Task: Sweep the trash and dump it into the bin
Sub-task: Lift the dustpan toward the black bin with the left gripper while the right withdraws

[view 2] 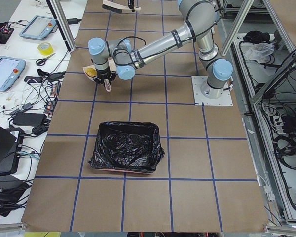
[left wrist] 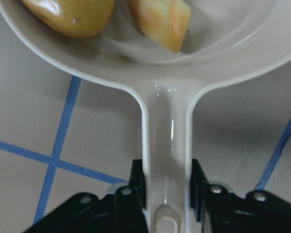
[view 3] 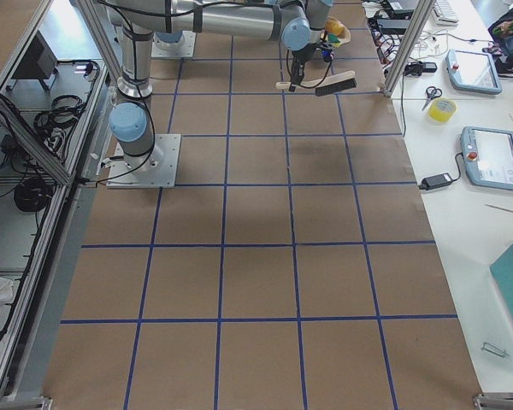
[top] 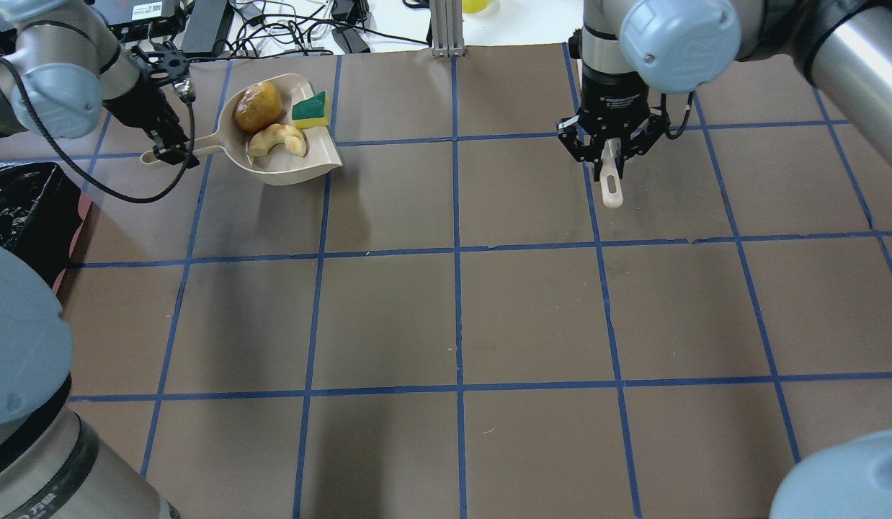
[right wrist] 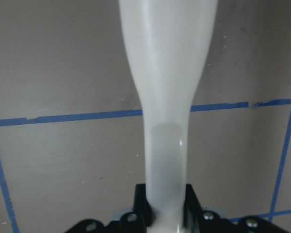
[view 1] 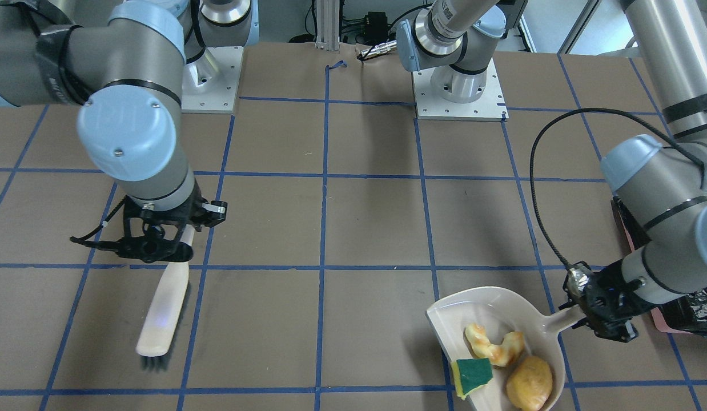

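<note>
The beige dustpan [view 1: 462, 311] holds all three pieces of trash: the potato-like lump [view 1: 529, 382], the croissant-like piece [view 1: 495, 345] and the green sponge wedge [view 1: 472, 375]. My left gripper [view 1: 587, 319] is shut on the dustpan's handle [left wrist: 166, 160]. From overhead the pan [top: 302, 169] sits at the far left of the table. The bin [top: 21, 209], pink with a black bag, stands nearer my base than the pan, at the left edge. My right gripper [top: 610, 155] is shut on the handle of a white brush [view 1: 162, 311] right of centre.
The table is brown paper with a blue tape grid [top: 457, 252]. The bin also shows in the exterior left view [view 2: 126, 153]. Cables and tablets lie beyond the far table edge [top: 273, 29]. Both arm bases [view 1: 459, 91] stand on white plates.
</note>
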Robot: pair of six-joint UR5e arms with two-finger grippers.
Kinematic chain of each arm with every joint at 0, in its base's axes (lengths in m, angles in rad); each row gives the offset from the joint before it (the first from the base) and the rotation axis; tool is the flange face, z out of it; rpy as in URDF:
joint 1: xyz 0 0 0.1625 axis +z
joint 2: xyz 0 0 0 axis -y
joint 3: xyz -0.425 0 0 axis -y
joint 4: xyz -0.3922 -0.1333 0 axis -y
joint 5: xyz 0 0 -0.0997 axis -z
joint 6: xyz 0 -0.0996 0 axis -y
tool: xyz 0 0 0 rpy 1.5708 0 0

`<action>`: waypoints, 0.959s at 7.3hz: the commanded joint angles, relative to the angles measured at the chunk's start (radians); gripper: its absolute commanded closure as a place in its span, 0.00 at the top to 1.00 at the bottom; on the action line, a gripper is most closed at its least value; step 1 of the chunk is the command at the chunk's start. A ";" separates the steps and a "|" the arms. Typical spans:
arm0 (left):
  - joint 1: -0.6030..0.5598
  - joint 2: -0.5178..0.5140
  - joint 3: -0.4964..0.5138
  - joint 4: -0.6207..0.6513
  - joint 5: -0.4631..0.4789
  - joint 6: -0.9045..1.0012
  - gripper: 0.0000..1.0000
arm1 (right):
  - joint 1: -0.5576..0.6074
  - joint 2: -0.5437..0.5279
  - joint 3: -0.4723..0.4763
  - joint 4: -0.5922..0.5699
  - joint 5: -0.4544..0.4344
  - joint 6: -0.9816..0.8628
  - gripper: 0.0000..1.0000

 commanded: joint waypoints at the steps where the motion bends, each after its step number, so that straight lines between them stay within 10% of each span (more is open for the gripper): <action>1: 0.114 0.051 0.014 -0.054 -0.030 0.064 0.03 | -0.152 -0.010 0.077 -0.142 0.044 -0.181 0.00; 7: 0.536 0.021 0.358 -0.436 -0.031 0.603 0.02 | -0.330 0.017 0.157 -0.055 0.086 -0.313 0.00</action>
